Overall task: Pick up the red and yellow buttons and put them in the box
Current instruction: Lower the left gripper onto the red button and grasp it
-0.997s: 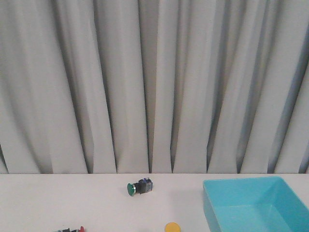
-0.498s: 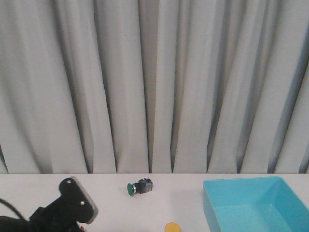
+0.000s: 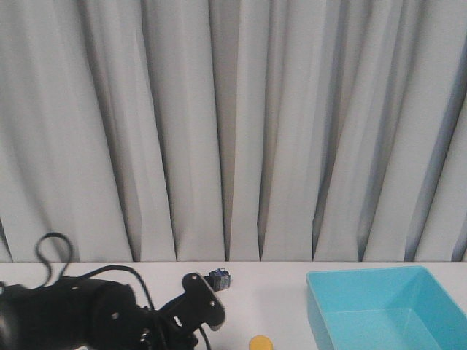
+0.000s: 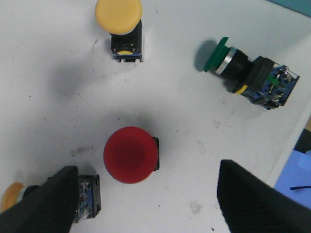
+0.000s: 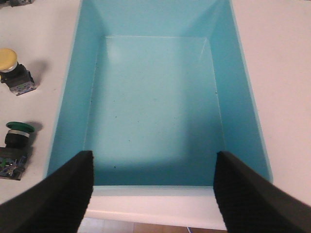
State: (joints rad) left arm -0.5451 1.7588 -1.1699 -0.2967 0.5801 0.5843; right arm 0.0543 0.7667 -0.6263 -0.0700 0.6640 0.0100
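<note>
The red button [image 4: 130, 155] stands cap-up on the white table, in the left wrist view. My left gripper [image 4: 150, 206] is open above it, and the button lies between the fingers, nearer one finger [image 4: 48, 204]. The yellow button [image 4: 119, 17] stands apart from the red one; it also shows in the front view [image 3: 260, 343] and the right wrist view [image 5: 8, 58]. The turquoise box [image 3: 325, 299] sits at the right, empty. My right gripper [image 5: 153, 199] is open and empty over the box's near wall [image 5: 68, 111].
A green-capped button [image 4: 216, 53] with a black-and-blue body lies on its side; it also shows beside the box [image 5: 19, 128]. Another button with an orange cap [image 4: 9, 194] and blue body lies by my left finger. My left arm [image 3: 109, 313] fills the lower left of the front view.
My left arm has come into the front view from the lower left and swung right. It now hides the green button's cap and the red button there.
</note>
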